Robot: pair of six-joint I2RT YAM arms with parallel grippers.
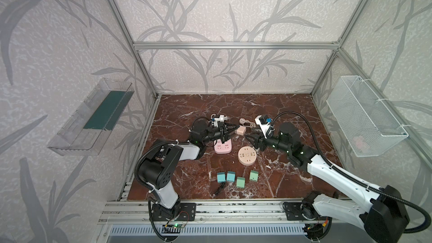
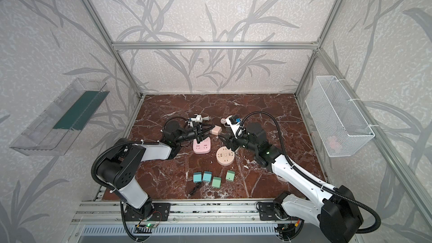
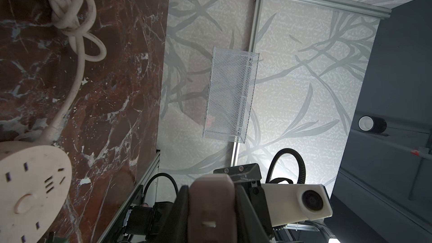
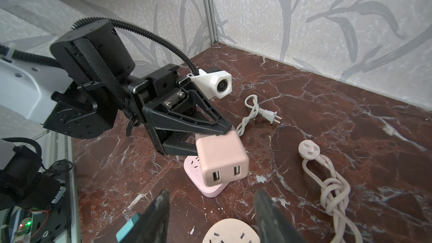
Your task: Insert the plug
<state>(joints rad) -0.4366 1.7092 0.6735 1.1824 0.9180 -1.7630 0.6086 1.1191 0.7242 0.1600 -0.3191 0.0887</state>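
Observation:
The plug is a pale pink cube with two USB ports on the face that shows; its prongs are hidden. My left gripper is shut on it and holds it in the air above the far end of the pink power strip. From the left wrist, the plug fills the space between the two black fingers. My right gripper is open and empty, a short way from the plug and facing its USB face. In both top views it hovers just beyond the round beige socket, apart from the plug.
Several teal and green cube plugs lie in a row near the front edge, with a small black cable beside them. A white two-prong cord and a knotted cream cord lie behind. A wire basket hangs right, a clear bin left.

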